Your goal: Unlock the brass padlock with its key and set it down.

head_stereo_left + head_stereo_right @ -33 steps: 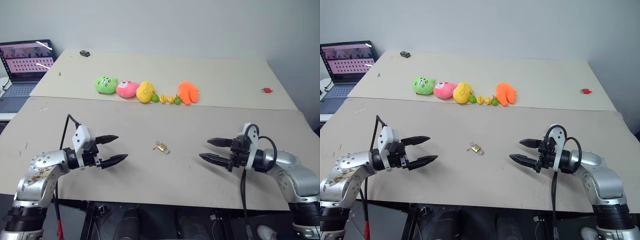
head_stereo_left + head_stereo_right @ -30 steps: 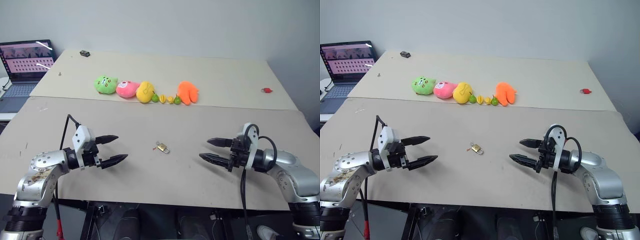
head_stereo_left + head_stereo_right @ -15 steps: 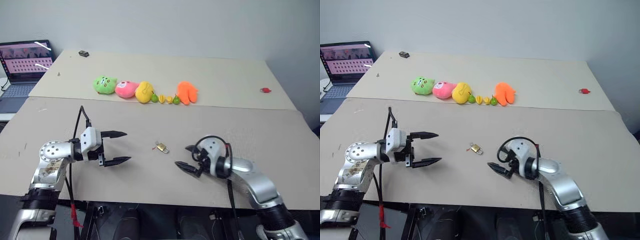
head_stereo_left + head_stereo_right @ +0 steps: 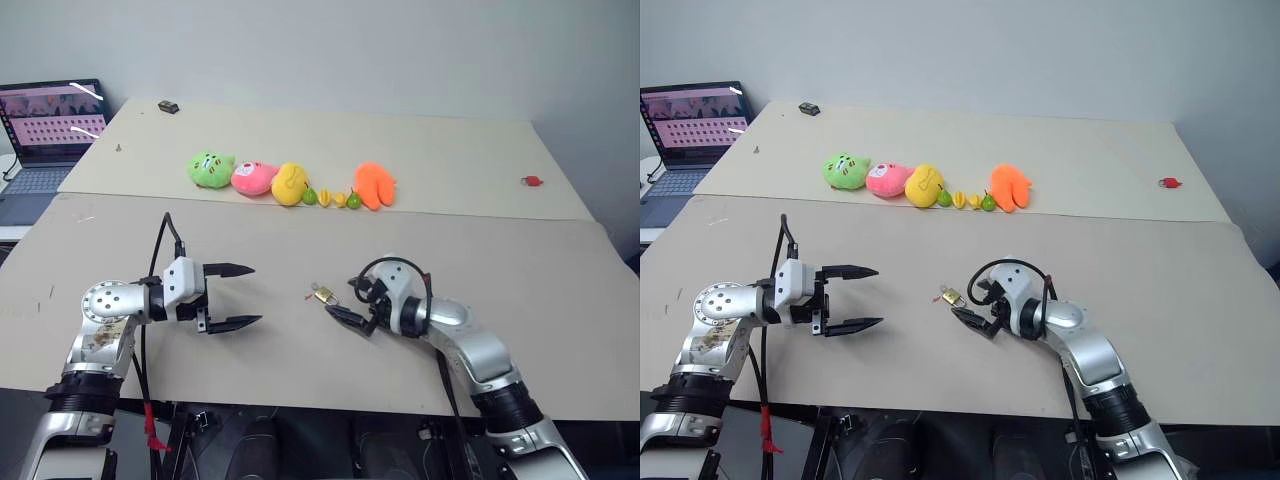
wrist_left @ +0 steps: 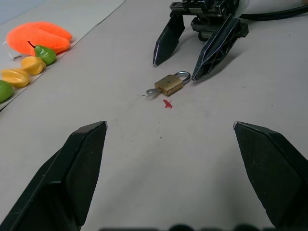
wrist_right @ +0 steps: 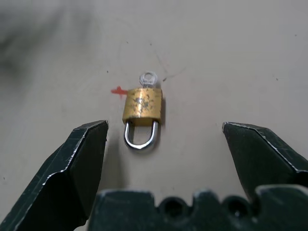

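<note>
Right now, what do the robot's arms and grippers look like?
Both arms are silver-grey metal with rounded joint housings and black cuffs near the wrists. Each has a looping black cable. The left gripper and right gripper each have two black, tapered, pointed fingers; the left one sits on a white block. A black cable with red tape on it hangs under the left arm.

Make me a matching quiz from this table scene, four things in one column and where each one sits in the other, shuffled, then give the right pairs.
Things
1. brass padlock
2. laptop
3. small red object
4. right gripper

Places
A. far right part of the back board
B. off the table's far left corner
C. flat on the near board, shackle toward the right gripper
D. open, just short of the padlock, touching nothing

Pairs: 1-C, 2-B, 3-A, 4-D
</note>
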